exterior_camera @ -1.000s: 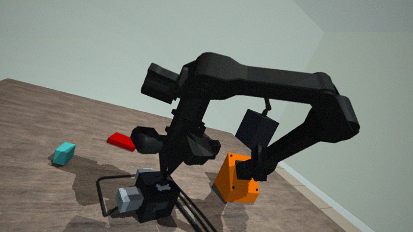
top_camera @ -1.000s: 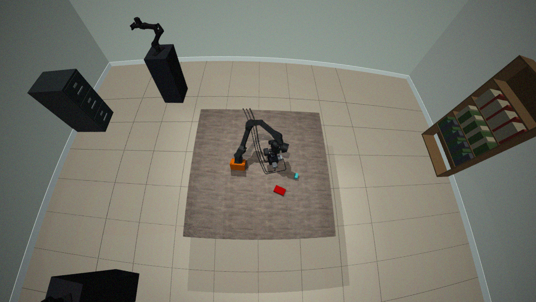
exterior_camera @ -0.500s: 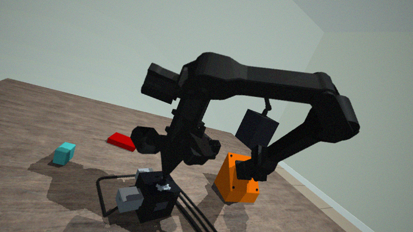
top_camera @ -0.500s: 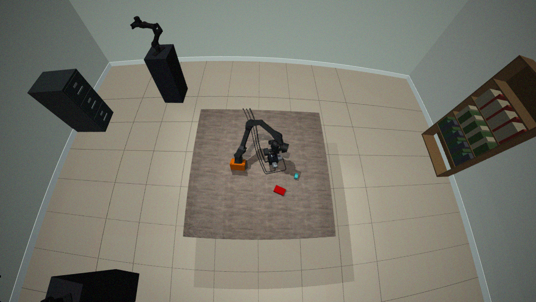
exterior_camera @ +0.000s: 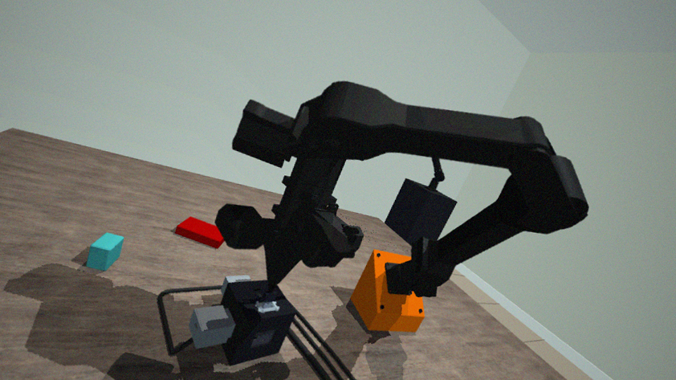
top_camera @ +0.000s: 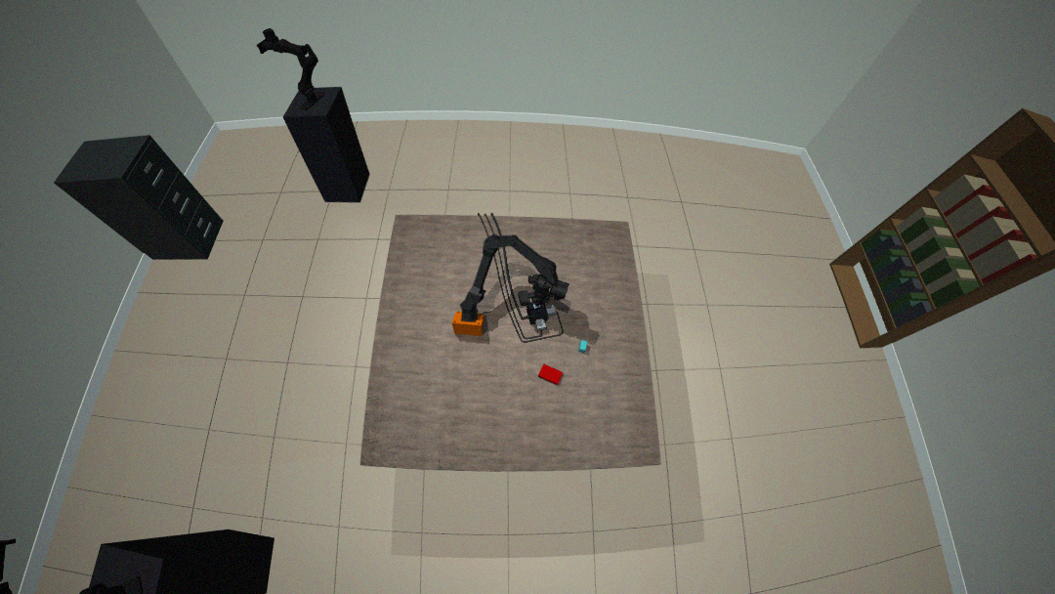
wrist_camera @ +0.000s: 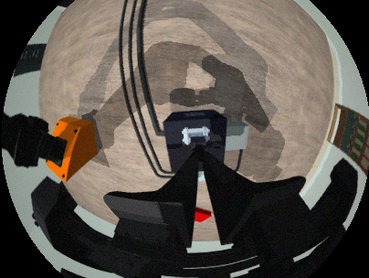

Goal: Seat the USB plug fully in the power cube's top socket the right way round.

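The black power cube [top_camera: 535, 314] [exterior_camera: 249, 324] [wrist_camera: 175, 148] stands on the table under the arm. A small pale, bracket-shaped part [exterior_camera: 267, 306] [wrist_camera: 186, 135] shows at the socket on its top face. My gripper [exterior_camera: 271, 286] [wrist_camera: 199, 155] points down and is shut, its fingertips close together low over the cube's top, right beside the pale part. How deep the USB plug sits and which way round it is cannot be made out.
Grey adapters [exterior_camera: 210, 327] [wrist_camera: 237, 136] sit at the cube's sides. Black cables [exterior_camera: 164, 316] loop round it and run off along the table. A turquoise block [top_camera: 583, 346] [exterior_camera: 104, 252] and a red block [top_camera: 550, 373] [exterior_camera: 200, 231] [wrist_camera: 202, 215] lie beyond. The orange arm base [top_camera: 468, 324] [exterior_camera: 393, 314] [wrist_camera: 73, 146] stands nearby.
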{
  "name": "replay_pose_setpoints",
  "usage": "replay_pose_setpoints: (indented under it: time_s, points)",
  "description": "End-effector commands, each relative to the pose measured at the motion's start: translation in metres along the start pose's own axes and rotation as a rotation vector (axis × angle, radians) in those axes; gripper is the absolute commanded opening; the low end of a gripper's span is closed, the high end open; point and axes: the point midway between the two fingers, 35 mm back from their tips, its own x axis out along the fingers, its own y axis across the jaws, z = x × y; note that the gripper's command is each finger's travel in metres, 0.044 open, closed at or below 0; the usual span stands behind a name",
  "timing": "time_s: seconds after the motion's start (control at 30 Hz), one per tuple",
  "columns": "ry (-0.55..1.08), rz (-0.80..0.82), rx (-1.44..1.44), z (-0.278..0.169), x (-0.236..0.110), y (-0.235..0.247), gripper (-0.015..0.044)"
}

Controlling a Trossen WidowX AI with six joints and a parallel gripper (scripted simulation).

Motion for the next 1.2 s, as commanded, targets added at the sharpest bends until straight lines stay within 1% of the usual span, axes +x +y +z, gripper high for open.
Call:
replay_pose_setpoints:
  time_s: [0.0,1.17]
  points:
    - [0.004,-0.003,-0.003,-0.001,-0.004,-0.001,0.0000]
    - [0.003,-0.002,-0.002,-0.001,-0.025,0.000,0.0000]
